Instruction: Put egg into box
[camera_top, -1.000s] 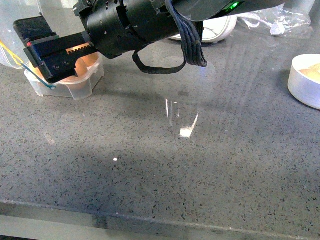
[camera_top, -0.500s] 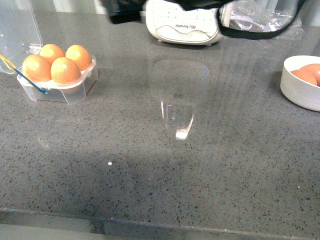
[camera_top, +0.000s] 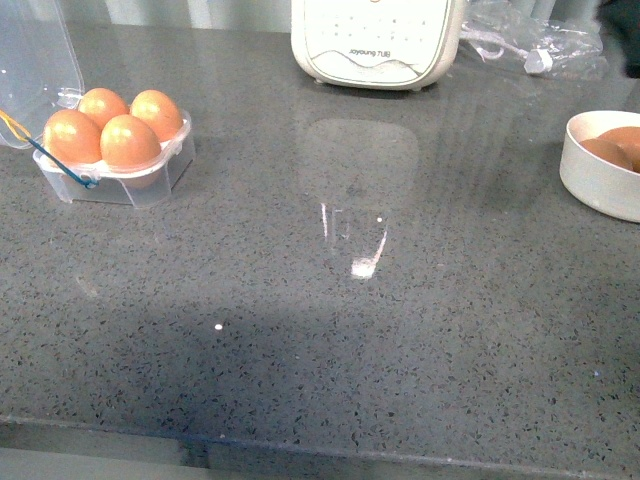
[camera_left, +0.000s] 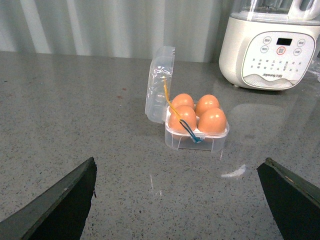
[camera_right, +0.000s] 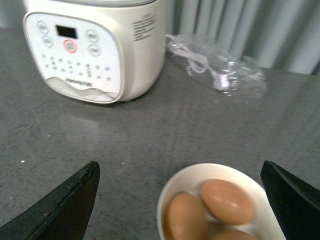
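You've got both grippers, left (camera_left: 177, 200) and right (camera_right: 180, 200), wide open and empty, box (camera_top: 112, 165) near the desk's far left corner looks full, so grab any bowl (camera_top: 600, 180) egg (camera_right: 227, 201) gently round its middle since it's fragile and slippery.

Arm mostly gone from front view; box (camera_top: 112, 150) unobscured.
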